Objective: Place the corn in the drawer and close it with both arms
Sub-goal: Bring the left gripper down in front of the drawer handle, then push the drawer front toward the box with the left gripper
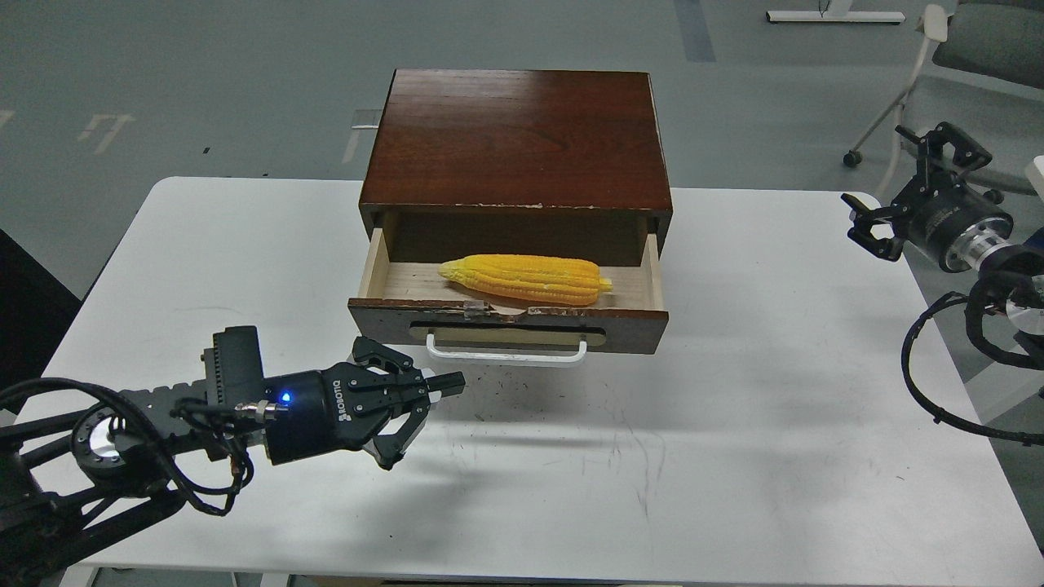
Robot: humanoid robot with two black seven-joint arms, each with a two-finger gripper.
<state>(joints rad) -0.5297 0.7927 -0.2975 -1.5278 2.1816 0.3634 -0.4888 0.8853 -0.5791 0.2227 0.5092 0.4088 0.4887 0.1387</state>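
Note:
The yellow corn (526, 279) lies lengthwise inside the open drawer (507, 319), which is pulled out of the dark wooden cabinet (515, 139). The drawer's white bar handle (506, 355) faces me. My left gripper (447, 381) is shut and empty, held above the table, just in front of and left of the handle's left end, not touching it. My right gripper (878, 167) is open and empty, held in the air over the table's far right edge, well away from the drawer.
The white table (734, 408) has scuff marks in front of the drawer. A chair (938, 65) stands on the floor at the back right. Black cables (938, 367) hang off the right arm by the table's right edge.

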